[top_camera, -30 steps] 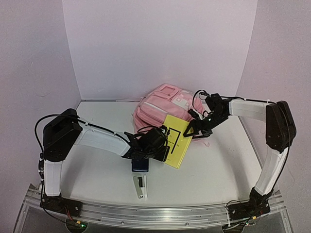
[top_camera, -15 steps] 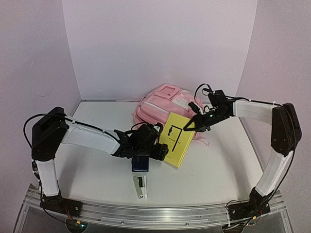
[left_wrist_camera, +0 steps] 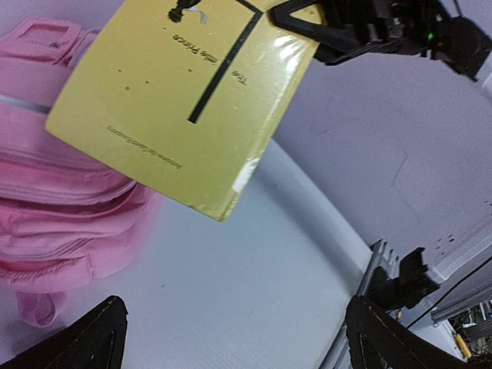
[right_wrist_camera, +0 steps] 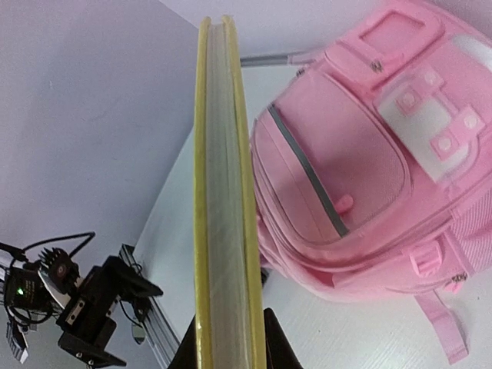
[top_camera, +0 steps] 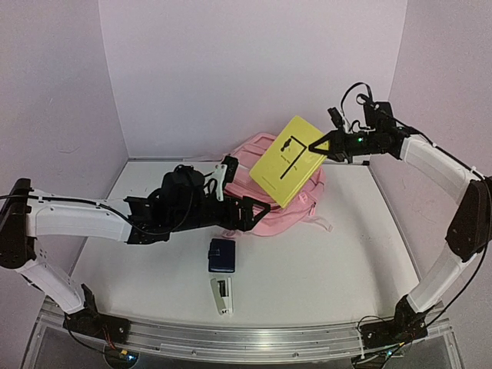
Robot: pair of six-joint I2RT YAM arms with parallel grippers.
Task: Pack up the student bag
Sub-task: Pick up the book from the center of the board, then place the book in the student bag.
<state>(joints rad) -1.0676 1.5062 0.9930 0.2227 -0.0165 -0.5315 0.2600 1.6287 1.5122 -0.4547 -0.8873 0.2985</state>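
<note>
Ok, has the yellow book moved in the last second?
Yes. The book rose away from the blue case, which stayed put on the table. The right gripper now holds it in the air over the bag.

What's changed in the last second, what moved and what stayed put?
The right fingers lifted the thin yellow book up and back, above the large pink fabric backpack. The left fingers, open, drew away from the book. Backpack, small dark blue case and white stapler stayed put.
</note>
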